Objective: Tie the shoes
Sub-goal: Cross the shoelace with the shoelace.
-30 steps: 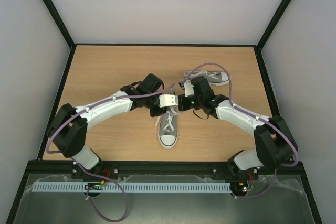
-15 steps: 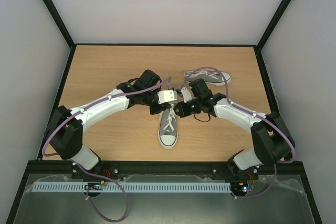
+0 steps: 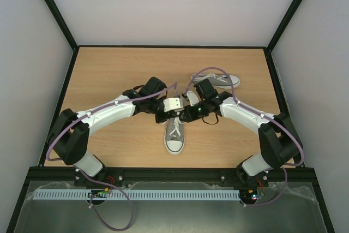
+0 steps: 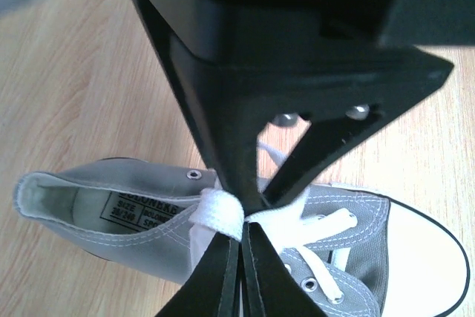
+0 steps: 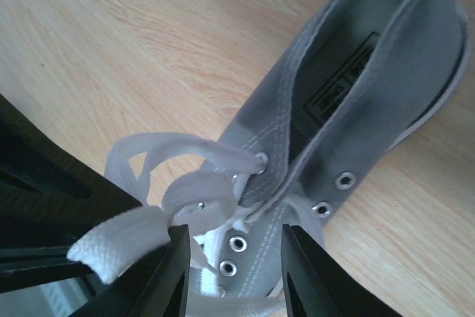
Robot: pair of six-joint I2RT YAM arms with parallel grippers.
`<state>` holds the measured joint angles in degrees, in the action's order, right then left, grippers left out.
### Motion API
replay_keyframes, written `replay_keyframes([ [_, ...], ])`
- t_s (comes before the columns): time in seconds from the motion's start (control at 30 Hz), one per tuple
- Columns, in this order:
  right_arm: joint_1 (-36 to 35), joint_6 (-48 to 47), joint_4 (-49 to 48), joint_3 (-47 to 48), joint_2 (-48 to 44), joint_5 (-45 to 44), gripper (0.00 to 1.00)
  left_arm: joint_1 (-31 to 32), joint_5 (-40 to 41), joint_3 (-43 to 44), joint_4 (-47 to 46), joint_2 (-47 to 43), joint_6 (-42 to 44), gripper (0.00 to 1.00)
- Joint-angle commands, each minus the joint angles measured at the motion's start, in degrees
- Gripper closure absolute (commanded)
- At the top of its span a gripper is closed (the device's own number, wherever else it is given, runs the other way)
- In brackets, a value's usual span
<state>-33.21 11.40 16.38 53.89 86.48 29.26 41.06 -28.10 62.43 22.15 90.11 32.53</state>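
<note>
The shoes: our left jaws clench the near one's white lace, held up, we judge, for knotting; our right jaws stand parted beside it. That shoe sits central on the worktop; the other shoe lies behind.

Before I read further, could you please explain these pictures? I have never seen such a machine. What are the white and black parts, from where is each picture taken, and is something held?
They are two robot arms bolted to the near edge of a wooden table. The wide picture looks down from above: the left arm and right arm meet over one grey shoe. A second shoe lies farther back. The two close pictures come from cameras on the wrists. The left arm's jaws are shut on a white lace. The right arm's jaws stand open above the eyelets, gripping nothing.
</note>
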Motion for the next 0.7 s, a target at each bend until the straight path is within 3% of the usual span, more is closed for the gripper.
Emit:
replay_keyframes([
  [0.0, 0.3, -0.8, 6.0, 3.1, -0.8, -5.3, 0.62, -0.2, -2.3, -1.9, -1.9, 0.0, -0.7, 0.98],
  [0.33, 0.3, 1.1, 7.3, 5.5, -1.9, -15.2, 0.51, -0.2, -0.8, -1.9, -3.3, 1.0, -1.3, 0.98],
  [0.67, 0.6, 5.2, 7.0, 5.0, -13.2, -27.1, 0.45, -1.5, 2.5, -1.3, -5.0, 2.9, -3.6, 0.98],
])
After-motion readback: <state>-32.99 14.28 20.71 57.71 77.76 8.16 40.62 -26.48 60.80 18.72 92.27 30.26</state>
